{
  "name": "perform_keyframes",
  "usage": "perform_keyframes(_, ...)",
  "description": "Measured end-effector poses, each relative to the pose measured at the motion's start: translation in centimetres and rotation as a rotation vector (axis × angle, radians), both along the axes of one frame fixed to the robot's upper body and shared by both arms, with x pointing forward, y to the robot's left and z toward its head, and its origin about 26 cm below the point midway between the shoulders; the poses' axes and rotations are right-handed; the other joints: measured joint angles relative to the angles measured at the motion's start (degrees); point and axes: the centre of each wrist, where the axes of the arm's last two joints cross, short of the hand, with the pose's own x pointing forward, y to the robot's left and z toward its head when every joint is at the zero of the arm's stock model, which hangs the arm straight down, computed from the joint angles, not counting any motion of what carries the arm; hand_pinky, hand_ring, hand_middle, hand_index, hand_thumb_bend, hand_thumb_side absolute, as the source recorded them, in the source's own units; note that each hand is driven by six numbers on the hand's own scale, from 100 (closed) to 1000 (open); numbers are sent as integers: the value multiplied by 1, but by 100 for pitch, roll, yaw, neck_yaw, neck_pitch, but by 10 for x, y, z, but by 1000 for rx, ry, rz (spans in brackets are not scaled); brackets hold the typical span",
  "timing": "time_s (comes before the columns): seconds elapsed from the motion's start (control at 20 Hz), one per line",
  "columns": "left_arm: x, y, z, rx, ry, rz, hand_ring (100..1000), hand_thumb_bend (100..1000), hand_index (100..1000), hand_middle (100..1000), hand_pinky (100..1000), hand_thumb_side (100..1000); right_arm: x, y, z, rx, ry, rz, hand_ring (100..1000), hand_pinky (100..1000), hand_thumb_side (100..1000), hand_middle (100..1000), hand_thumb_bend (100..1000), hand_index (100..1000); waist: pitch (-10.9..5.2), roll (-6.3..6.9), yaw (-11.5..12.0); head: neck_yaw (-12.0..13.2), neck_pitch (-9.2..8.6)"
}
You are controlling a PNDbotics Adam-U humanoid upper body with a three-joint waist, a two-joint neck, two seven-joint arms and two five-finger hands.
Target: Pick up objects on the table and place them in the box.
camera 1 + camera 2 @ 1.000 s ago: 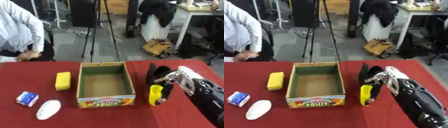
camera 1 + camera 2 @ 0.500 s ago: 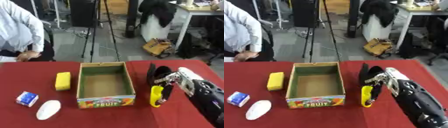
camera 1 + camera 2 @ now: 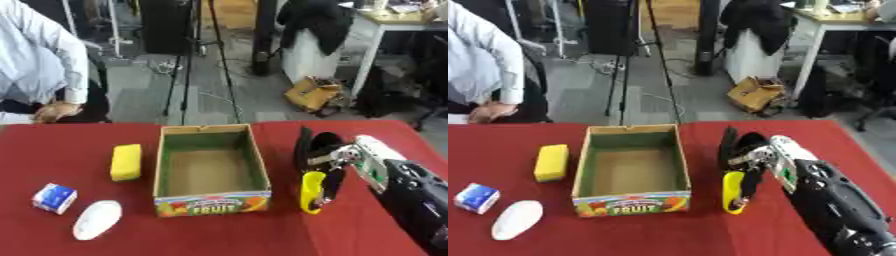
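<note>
From my station I see the red table [image 3: 219,235] running from the near edge up to its far edge, where the floor begins behind the box. On the left half there is open red cloth between the scattered items; on the right, my right arm comes in from the lower right corner and fills most of that side, leaving a narrow strip of cloth between it and the box.

My right hand [image 3: 325,159] sits just to the right of the box, fingers curled down around a yellow object [image 3: 311,192]. That object is elongated and smooth, bright yellow, hanging roughly upright with its lower end at or just above the cloth; I cannot tell if it touches. It lies near the front right corner of the box, outside it.

My left hand shows in neither view.

The cardboard box [image 3: 211,206] stands in the middle of the table, open at the top, with a colourful front panel reading FRUIT. I see only its bare brown floor inside.

Left of the box, just beside its wall, lies a yellow sponge [image 3: 126,161]. Further left and nearer me lie a small blue-and-white packet [image 3: 54,197] and a white oval object [image 3: 96,226], close together, well apart from the box.
</note>
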Motion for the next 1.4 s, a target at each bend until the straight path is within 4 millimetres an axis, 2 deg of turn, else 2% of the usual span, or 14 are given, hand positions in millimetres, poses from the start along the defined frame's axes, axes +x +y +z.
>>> perform_keyframes(0.5,0,-1,2,-1,-6,-1,824,100,783,755,925,862,-1,2,2,28,-24,15,519,171,214,576,486,589,0,-1,-46,0,0)
perform_keyframes(0.65,0,-1,2,-3,-7,0,824,100,781,754,927,859,-1,1,3,32,-32,15,502,142,202,537,481,542,-1,-1,-51,0,0)
perform_keyframes(1.2,0,0,2,-9,-14,4,823,100,780,753,928,858,-1,3,4,42,-54,17,473,103,177,495,466,504,-1,2,-69,-4,1)
perform_keyframes(1.4,0,1,2,-10,-16,8,823,100,779,752,929,856,-2,4,6,52,-71,18,444,100,166,442,434,486,-1,10,-77,-8,1)
